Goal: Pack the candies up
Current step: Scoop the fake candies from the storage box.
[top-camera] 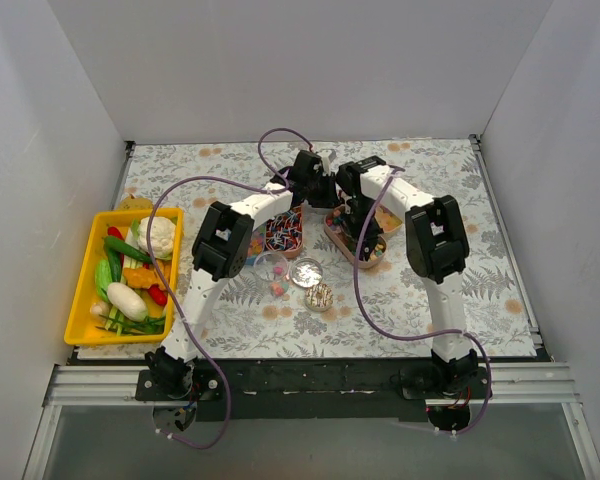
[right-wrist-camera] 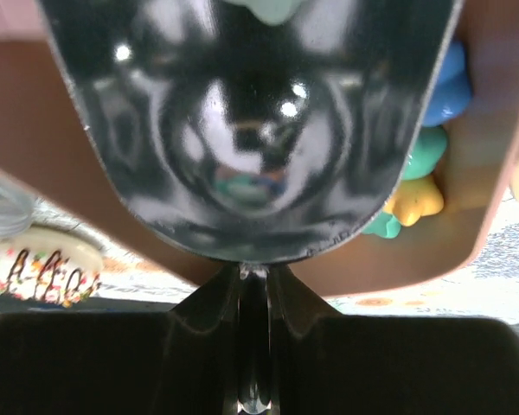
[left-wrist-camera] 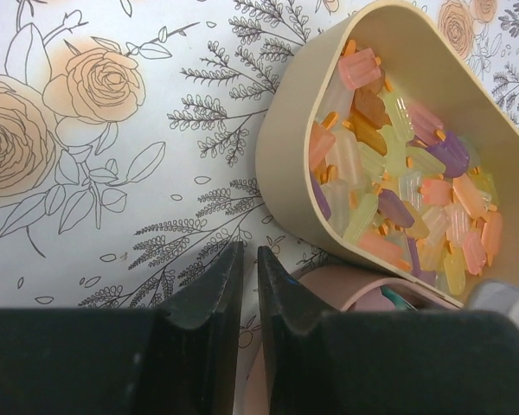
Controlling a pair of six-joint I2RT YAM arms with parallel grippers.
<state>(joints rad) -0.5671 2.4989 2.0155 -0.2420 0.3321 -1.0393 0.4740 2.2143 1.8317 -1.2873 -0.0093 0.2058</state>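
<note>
Scooping step, I'd say: right gripper [right-wrist-camera: 253, 278] clenched on metal scoop [right-wrist-camera: 251, 130] above brown tray [right-wrist-camera: 60, 156] holding bright candies [right-wrist-camera: 415, 199], left gripper [left-wrist-camera: 244, 290] nearly closed on nothing beside beige tray [left-wrist-camera: 285, 173] of pastel candies [left-wrist-camera: 398, 190], next probably needs a level dip-and-lift.

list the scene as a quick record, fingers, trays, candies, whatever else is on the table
left fingers: nearly shut, empty, beside beige tray
beige tray: full of pastel candies
right fingers: shut on metal scoop
metal scoop: over brown tray
brown tray: blue, teal and yellow candies
yellow bin: toy vegetables, table's left side
</note>
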